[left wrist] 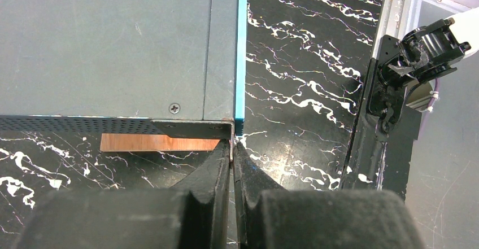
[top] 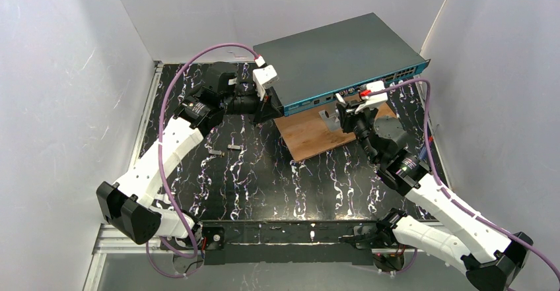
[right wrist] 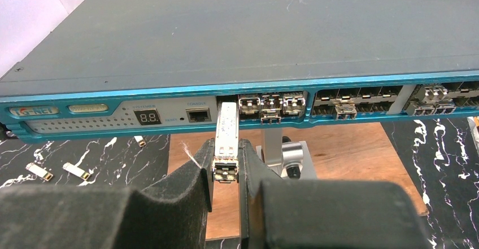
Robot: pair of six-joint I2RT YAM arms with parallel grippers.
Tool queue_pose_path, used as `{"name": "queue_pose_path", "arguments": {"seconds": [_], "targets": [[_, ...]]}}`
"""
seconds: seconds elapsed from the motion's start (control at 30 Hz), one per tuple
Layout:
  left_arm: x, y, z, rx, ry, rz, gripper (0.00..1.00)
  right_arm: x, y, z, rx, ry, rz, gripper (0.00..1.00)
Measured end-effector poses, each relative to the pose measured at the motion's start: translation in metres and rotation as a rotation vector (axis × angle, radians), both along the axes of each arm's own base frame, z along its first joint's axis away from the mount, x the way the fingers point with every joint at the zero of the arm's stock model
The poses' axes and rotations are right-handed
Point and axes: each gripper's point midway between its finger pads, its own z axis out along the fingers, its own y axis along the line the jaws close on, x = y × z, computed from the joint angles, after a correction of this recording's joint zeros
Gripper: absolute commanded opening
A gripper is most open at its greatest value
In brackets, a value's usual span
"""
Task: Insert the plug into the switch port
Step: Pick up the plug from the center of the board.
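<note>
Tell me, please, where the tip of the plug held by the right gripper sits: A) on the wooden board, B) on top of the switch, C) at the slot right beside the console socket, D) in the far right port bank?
C: in the right wrist view the silver plug, clamped in the right gripper, meets the switch front at the opening beside the console socket.

Black white-veined table (top: 264, 185), brown wooden board (top: 310, 136) lying flat on it, small metal modules (top: 232, 147) loose near it.
</note>
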Motion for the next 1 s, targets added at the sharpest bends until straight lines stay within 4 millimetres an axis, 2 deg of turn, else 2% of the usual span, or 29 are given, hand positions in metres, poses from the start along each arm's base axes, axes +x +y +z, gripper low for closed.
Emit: {"name": "queue_pose_path", "arguments": {"seconds": [1.0], "targets": [[0.0,0.0001,-0.0008,0.006,-0.002,0.001,0.0,0.0014,0.002,0.0031,-0.01,-0.018,0.008,0.01]]}}
